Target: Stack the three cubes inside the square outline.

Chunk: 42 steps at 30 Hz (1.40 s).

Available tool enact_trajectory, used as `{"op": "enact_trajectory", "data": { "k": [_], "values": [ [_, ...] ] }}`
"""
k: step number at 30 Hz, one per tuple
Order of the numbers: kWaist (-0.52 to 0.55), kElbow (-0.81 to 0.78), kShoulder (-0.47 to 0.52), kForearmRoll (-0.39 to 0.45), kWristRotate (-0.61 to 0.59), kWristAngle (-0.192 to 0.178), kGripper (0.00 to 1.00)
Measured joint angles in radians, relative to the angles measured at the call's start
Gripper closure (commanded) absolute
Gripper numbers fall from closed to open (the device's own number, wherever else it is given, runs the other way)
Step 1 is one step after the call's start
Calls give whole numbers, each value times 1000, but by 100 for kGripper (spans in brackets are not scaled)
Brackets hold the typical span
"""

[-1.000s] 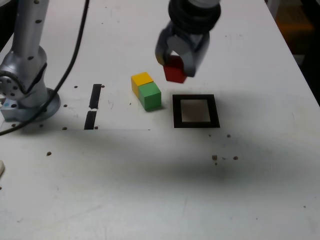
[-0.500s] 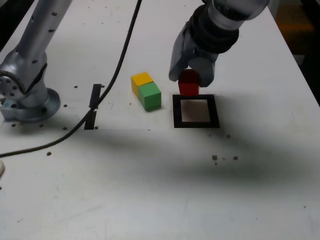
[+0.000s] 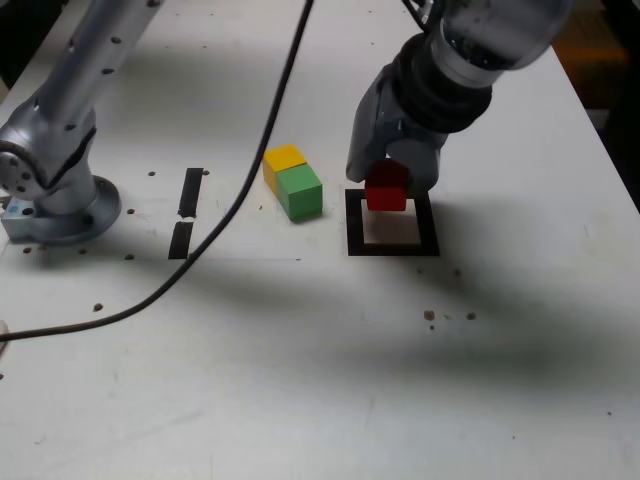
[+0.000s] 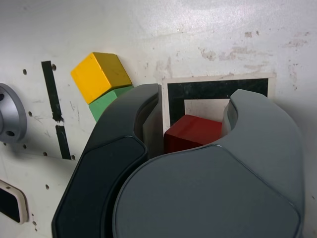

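Red cube [image 3: 386, 196] lowered over square outline [image 3: 356, 238] since last frame, clamped in my gripper [image 3: 386, 178]. None stacked; yellow cube [image 3: 283, 158], green cube [image 3: 300, 192] remain outside.

Clear gap btwn green cube [image 3: 300, 192] & sq. outline [image 3: 356, 245], ext. view.

The arm [image 3: 85, 95] leans outward, wrist [image 3: 442, 85] tilted, its tool [image 3: 392, 186] (closed in a grip) angled downward.
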State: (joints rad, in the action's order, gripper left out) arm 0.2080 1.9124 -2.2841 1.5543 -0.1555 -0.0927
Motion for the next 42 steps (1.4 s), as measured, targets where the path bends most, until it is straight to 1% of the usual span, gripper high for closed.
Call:
{"op": "enact_trajectory", "data": {
  "k": [4, 8, 11, 18, 26, 31, 35, 38, 40, 42],
  "values": [
    [10, 31, -22, 27, -6, -6, 81],
    [15, 49, -49, 29, -9, 8, 81],
    [16, 51, -71, 29, -9, 12, 81],
    [16, 51, -78, 31, -9, 20, 76],
    [16, 53, -89, 31, -9, 23, 76],
    [16, 61, -96, 31, -9, 20, 70],
    [15, 61, -96, 31, -9, 18, 68],
    [15, 61, -96, 32, -9, 17, 59],
    [15, 61, -92, 34, -9, 17, 48],
    [15, 59, -81, 34, -9, 17, 34]
  ]
}}
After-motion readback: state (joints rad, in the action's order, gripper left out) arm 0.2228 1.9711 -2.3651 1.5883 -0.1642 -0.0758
